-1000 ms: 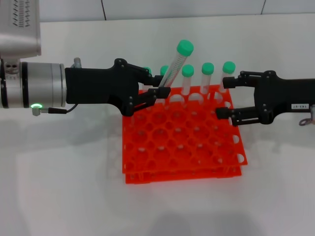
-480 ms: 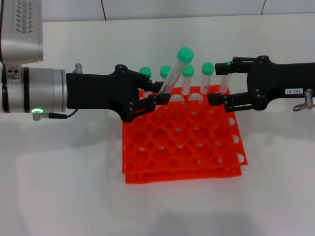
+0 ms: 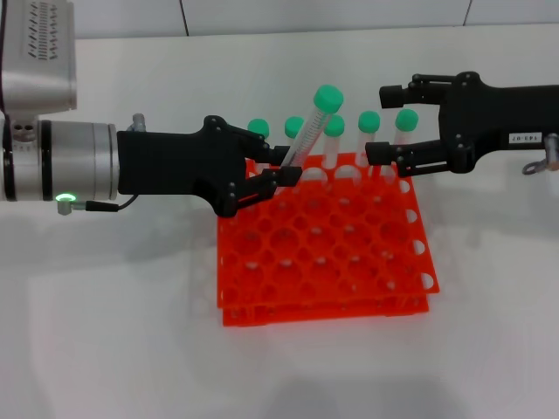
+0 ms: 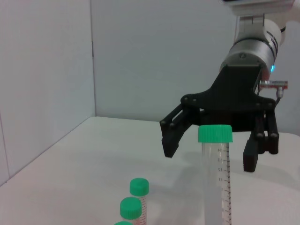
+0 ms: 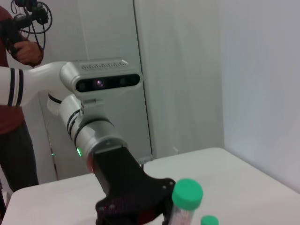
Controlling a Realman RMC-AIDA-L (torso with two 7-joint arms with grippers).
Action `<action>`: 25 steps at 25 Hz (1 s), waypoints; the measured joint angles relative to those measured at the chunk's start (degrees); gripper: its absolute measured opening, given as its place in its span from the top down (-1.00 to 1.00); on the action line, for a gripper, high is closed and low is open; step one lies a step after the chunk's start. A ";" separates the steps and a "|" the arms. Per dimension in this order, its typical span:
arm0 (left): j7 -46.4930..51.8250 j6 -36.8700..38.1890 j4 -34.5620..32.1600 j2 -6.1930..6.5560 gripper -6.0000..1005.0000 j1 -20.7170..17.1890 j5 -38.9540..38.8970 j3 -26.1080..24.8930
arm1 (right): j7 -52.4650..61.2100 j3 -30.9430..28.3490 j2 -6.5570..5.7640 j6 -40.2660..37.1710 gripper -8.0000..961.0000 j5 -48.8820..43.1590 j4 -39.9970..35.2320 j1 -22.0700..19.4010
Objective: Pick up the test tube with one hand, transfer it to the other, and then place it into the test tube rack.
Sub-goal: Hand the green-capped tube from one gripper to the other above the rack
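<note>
Test tube [image 3: 310, 131], tilted above the test tube rack [image 3: 323, 253], is held low by the left gripper [image 3: 278, 175]; the wide-open right gripper [image 3: 382, 122], closing nearby, could knock neighbouring racked tubes [image 3: 384, 131].

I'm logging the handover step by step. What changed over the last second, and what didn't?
The right tool moved in from the rack's right edge toward the held test tube and rose, open, to cap height. It has not taken hold yet. The left tool kept its grip on the tilted tube above the test tube rack; rack and standing tubes stayed put.
</note>
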State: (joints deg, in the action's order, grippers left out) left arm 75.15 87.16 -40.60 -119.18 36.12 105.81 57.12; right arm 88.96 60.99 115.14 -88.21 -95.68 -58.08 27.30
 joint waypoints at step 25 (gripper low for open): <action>-0.02 -0.50 0.00 0.00 0.59 0.04 -0.08 1.15 | 0.42 4.89 0.42 0.76 -0.53 3.93 -0.76 3.09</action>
State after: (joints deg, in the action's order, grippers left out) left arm 75.13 86.65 -40.60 -119.18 36.16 105.73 58.27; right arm 89.39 65.89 115.55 -87.46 -91.75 -58.83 30.39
